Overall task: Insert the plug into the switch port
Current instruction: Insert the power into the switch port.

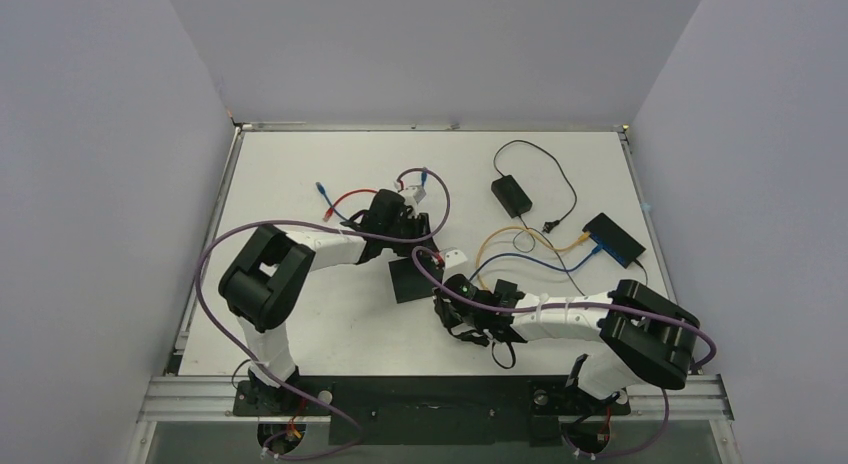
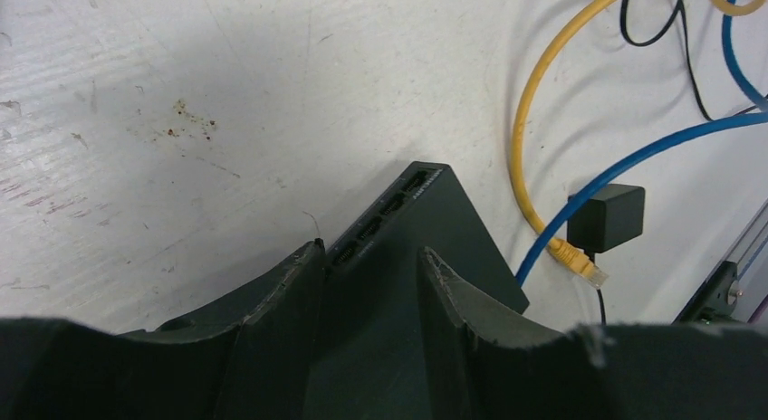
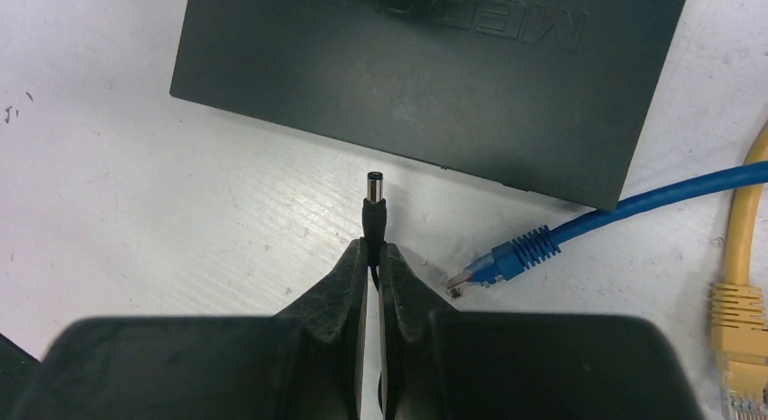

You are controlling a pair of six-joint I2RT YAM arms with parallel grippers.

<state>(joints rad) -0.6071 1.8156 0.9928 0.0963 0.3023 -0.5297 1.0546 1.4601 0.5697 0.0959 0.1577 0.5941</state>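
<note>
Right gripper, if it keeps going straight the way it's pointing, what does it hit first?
Probably the near side of the black switch: the barrel plug pinched in the right gripper points at it across bare table, though height is unclear.

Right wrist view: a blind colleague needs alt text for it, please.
The right gripper, shut on a black barrel plug, points it at the near edge of a black switch, not yet touching it. A blue cable connector lies on the white table to the right, a yellow connector at the far right edge.
</note>
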